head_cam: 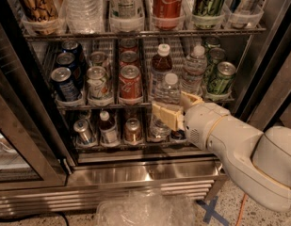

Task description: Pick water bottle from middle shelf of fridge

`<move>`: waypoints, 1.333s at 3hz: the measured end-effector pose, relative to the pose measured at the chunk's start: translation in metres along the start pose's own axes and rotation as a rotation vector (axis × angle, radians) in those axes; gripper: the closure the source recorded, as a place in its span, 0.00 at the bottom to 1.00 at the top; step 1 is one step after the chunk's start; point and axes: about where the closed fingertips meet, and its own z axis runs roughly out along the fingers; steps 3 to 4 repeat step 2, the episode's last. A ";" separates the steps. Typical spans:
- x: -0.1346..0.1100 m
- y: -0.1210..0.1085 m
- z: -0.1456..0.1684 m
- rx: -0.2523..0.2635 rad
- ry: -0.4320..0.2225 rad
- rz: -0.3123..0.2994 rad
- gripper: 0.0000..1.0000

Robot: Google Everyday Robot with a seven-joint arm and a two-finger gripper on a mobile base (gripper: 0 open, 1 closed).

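The water bottle [166, 94], clear and ribbed with a white cap, stands upright between the tan fingers [165, 115] of my gripper [177, 108], which is shut on it. The bottle is out in front of the middle shelf [102, 106] of the fridge [135, 172], and its lower part hangs before the bottom rack. A second small water bottle [194, 68] stands further back in the same lane. A white-capped bottle of brown drink [160, 64] stands just left of them. My white arm comes in from the lower right.
The middle shelf also holds blue cans [65, 83], pale cans [97, 81], red cans [130, 83] and green cans [221, 77]. Cans and a water bottle stand on the rack above [81, 6]. Small cans and a bottle [107, 128] stand below. A closed glass door [20, 140] is at the left and a plastic bag [145, 210] lies on the floor.
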 end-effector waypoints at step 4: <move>0.003 0.010 0.007 -0.083 0.001 0.026 1.00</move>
